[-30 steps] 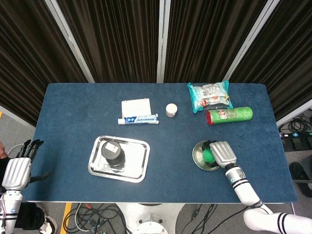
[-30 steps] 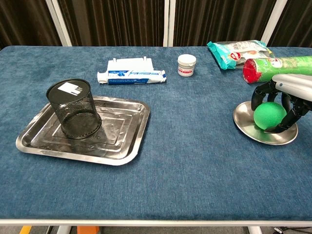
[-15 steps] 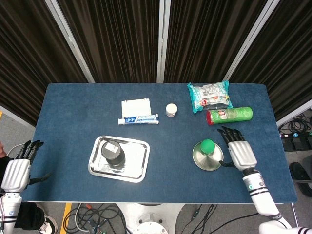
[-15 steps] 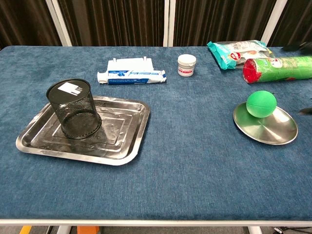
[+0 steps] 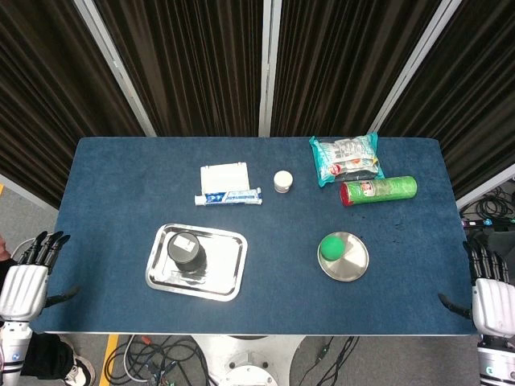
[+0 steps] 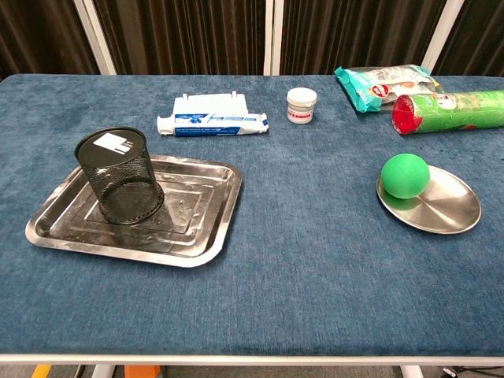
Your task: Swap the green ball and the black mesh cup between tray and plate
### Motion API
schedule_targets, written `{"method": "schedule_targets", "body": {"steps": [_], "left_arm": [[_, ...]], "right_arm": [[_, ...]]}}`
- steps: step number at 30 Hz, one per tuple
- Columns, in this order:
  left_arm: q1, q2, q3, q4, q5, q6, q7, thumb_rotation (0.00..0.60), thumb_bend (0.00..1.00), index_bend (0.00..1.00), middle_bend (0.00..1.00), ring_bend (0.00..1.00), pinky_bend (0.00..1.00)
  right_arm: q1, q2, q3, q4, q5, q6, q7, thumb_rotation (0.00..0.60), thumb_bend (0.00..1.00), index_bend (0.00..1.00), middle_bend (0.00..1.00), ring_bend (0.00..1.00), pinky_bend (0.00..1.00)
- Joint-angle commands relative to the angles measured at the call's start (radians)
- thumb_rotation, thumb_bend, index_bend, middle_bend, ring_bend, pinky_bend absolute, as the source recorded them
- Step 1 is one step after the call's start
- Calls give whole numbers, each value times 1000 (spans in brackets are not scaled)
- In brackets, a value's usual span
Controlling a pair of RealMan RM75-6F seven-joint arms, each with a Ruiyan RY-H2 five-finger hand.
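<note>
The green ball [image 5: 331, 247] [image 6: 405, 175] lies free on the left part of the round steel plate [image 5: 352, 264] [image 6: 445, 213]. The black mesh cup [image 5: 185, 249] [image 6: 120, 175] stands upside down on the left side of the steel tray [image 5: 228, 265] [image 6: 197, 220]. My right hand [image 5: 490, 299] hangs off the table's right edge, fingers apart and empty. My left hand [image 5: 26, 281] hangs off the left edge, fingers spread, holding nothing. Neither hand shows in the chest view.
At the back lie a toothpaste box [image 5: 229, 196] [image 6: 213, 124], a white holder [image 5: 224, 174], a small white jar [image 5: 282, 181] [image 6: 302, 105], a snack bag [image 5: 346, 158] [image 6: 386, 83] and a green chip can [image 5: 378, 190] [image 6: 449, 112].
My right hand let go of the ball and drew back off the table's right edge. The ball rolled to the plate's left part. My left hand barely moved.
</note>
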Motion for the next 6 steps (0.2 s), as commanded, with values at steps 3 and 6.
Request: {"method": "schedule_targets", "body": {"steps": [3, 6], "left_arm": [[14, -8, 12, 4, 16, 20, 35, 600, 48, 128, 95, 18, 217], [20, -18, 15, 16, 15, 22, 27, 600, 48, 128, 95, 18, 216]], "right_arm": [[-23, -27, -3, 27, -25, 1, -20, 600, 0, 0, 0, 0, 0], [-29, -32, 0, 35, -37, -6, -18, 600, 0, 0, 0, 0, 0]]}}
